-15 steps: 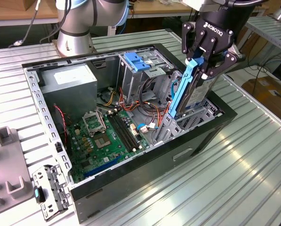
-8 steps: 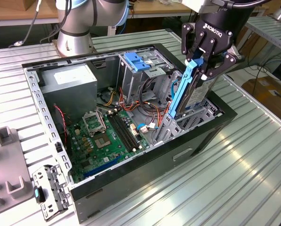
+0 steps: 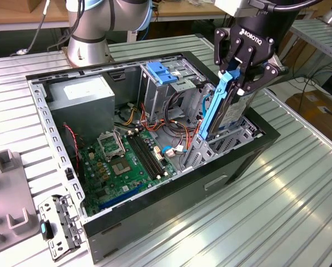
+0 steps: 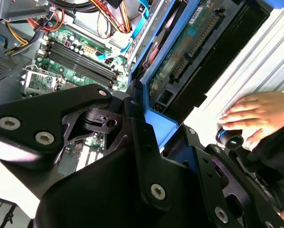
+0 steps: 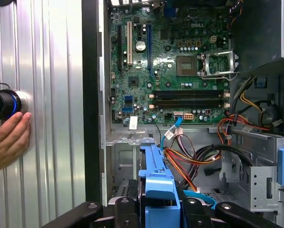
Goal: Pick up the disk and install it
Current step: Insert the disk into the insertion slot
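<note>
**Over the open black computer case [image 3: 210, 183], the flat rectangular dark metal disk with blue plastic side rails [image 3: 227, 114] is held by the black two-fingered tool [image 3: 241, 83]**

At the exterior view's right end of the case, the disk is carried on edge and slightly tilted. Its upper end is clamped between the tool's fingers, which are closed narrowly against it. The rest of the disk hangs directly below the tool. Its lower end reaches down into the case opening, just beside the slotted metal bay [image 3: 241, 133] at the case's near corner. One blue rail is turned toward the case interior.

In the second wrist view, the disk's green circuit-board underside [image 4: 180, 61] is seen running away from the fingers. In the first wrist view, the blue rail [image 5: 156, 180] is seen rising from between the fingers.

Well apart from the disk, the green motherboard [image 3: 121, 161] lies flat on the case floor. Red, orange and yellow cables [image 3: 171, 130] are bundled between the motherboard and the disk. The large grey power-supply box [image 3: 79, 97] is seated in the far corner. A blue plastic latch [image 3: 163, 73] is set on top of the metal cage [image 3: 171, 94].

The case is stood on a ribbed silver metal desk [image 3: 277, 211]. Outside the case wall, a person's hand [image 5: 8, 140] is rested on the desk, touching a black knob with a blue ring [image 5: 1, 103].
</note>
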You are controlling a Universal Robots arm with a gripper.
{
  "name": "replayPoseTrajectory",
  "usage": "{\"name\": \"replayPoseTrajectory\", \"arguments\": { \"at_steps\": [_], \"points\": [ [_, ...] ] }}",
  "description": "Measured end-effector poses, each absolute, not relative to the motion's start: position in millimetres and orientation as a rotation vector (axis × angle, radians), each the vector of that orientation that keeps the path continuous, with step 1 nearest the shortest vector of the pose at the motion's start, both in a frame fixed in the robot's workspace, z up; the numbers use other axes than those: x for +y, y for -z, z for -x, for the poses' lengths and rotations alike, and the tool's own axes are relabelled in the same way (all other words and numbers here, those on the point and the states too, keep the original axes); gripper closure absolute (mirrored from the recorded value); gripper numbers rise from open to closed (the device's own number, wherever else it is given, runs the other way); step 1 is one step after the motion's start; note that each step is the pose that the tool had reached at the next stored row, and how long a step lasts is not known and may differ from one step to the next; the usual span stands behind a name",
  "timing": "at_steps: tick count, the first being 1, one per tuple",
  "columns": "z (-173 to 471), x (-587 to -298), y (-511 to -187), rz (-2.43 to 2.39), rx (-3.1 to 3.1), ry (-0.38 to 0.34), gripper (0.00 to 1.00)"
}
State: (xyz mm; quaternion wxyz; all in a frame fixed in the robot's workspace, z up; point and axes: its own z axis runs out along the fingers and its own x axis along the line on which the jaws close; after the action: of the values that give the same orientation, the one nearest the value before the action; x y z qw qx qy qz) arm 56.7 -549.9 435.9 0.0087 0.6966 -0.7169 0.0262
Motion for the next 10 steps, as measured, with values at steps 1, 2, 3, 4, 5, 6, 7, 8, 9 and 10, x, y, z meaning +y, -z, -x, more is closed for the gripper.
{"name": "replayPoseTrajectory", "arguments": {
  "at_steps": [1,2,3,4,5,6,7,8,9,10],
  "points": [
    [-56.7,-549.9,-435.2,-2.176,-2.240,-0.082,0.63],
    [-56.7,-549.9,-435.2,-2.176,-2.240,-0.082,0.63],
    [-56.7,-549.9,-435.1,-2.176,-2.240,-0.082,0.63],
    [-56.7,-549.9,-435.0,-2.176,-2.240,-0.082,0.63],
    [-56.7,-549.9,-435.0,-2.176,-2.240,-0.082,0.63],
    [-56.7,-549.9,-435.0,-2.176,-2.240,-0.082,0.63],
    [-56.7,-549.9,-434.9,-2.176,-2.240,-0.082,0.63],
    [-56.7,-549.9,-434.8,-2.176,-2.240,-0.082,0.63],
    [-56.7,-549.9,-434.8,-2.176,-2.240,-0.082,0.63],
    [-56.7,-549.9,-434.7,-2.176,-2.240,-0.082,0.63]
  ]
}}
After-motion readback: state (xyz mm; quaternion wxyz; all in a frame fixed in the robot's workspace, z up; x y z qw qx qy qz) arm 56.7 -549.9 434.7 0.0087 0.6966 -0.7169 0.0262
